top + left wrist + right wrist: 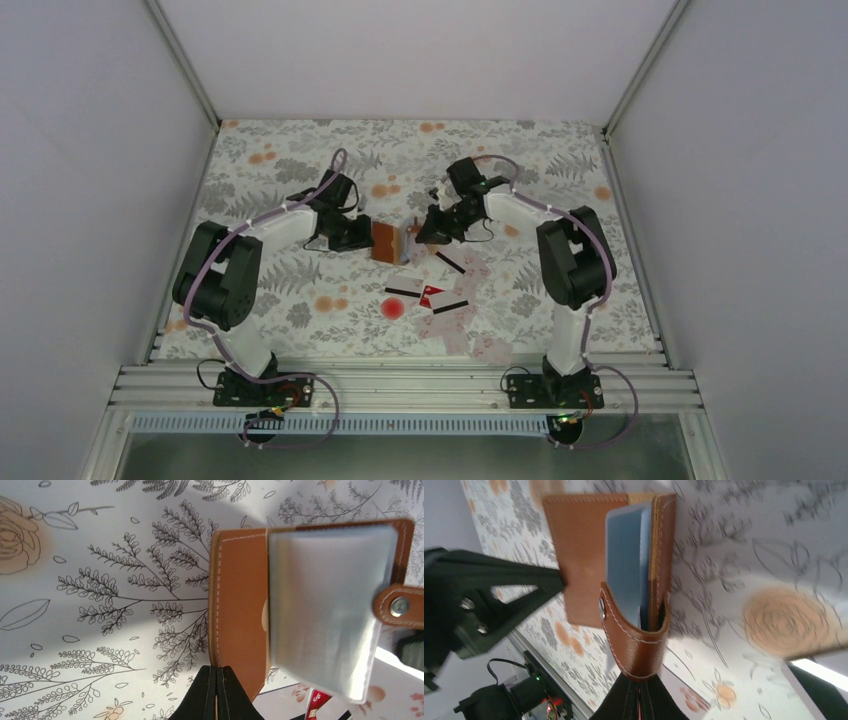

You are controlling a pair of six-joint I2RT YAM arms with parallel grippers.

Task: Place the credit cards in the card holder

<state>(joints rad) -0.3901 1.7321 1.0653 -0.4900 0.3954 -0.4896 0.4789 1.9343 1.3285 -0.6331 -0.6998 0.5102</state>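
The brown leather card holder [385,241] lies open at mid-table between my two grippers. My left gripper [366,238] is shut on the stitched edge of its left cover [240,605]; the jaws [218,669] are pressed together on it. My right gripper [415,232] is shut on the snap strap [636,640] and lifts the right cover upright. Clear plastic sleeves [322,605] fan out inside. The credit cards lie loose in front: a pale one with a black stripe [403,285], a red one [432,295], and several more pale ones [452,330].
A round red spot [393,308] sits on the floral tablecloth beside the cards. The aluminium rail [400,385] runs along the near edge. White walls close in the sides and back. The left arm [489,595] shows in the right wrist view.
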